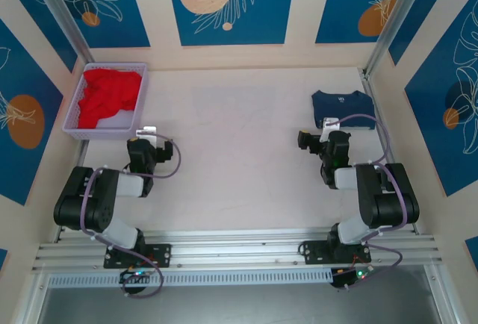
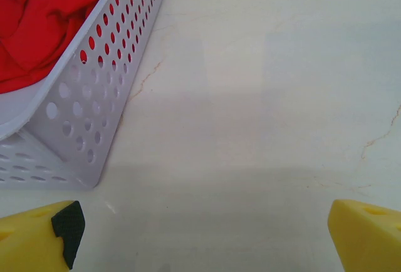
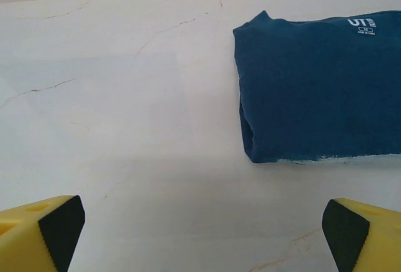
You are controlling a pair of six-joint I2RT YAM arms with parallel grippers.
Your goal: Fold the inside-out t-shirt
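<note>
Tabletop (image 1: pixel 239 152) centre lies open between the two arms. Basket (image 1: pixel 143 100) stands far left, its perforated wall ahead and left of the left claw (image 2: pixel 200 228). Folded navy shirt (image 1: pixel 342 106) lies far right, ahead of the right claw (image 3: pixel 200 225).

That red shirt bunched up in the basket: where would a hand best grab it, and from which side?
Probably a raised fold near the middle of the red t-shirt, coming straight down from above: it lies crumpled inside the lavender basket, whose walls block every sideways approach. The open left hand is nearest, beside the basket.
</note>
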